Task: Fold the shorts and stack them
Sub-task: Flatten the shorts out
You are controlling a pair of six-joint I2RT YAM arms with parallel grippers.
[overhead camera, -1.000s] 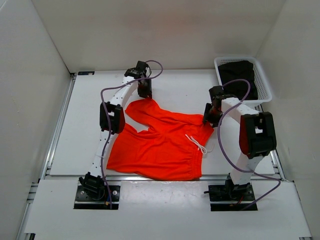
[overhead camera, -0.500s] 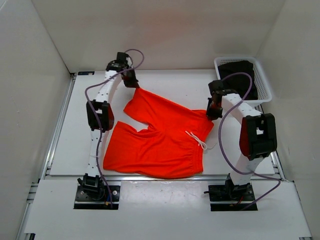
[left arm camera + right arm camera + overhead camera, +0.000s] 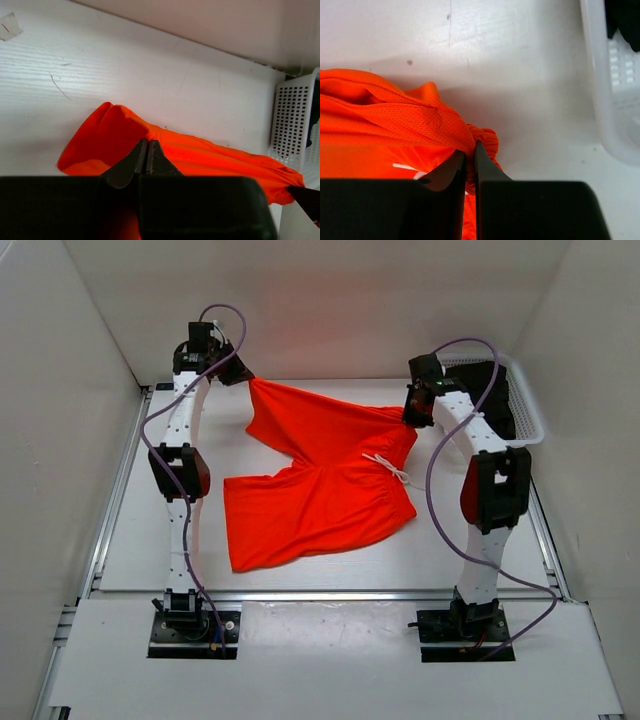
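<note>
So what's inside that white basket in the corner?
Some black cloth lies in the white basket. The right arm covers part of the basket from above, and anything under the black cloth cannot be seen.

Noted: the bright neon-orange cloth shorts [image 3: 395,120] show a fine open-mesh knit, matt and creased. White drawstring cord [image 3: 390,468] on the shorts: matt. White table [image 3: 100,65] beneath the shorts: finely ribbed, matt, lightly scuffed. White perforated plastic basket [image 3: 528,400] right of the shorts: smooth, faint sheen. Left gripper [image 3: 146,142] and right gripper [image 3: 470,150]: black, matt, plastic-looking fingers.
</note>
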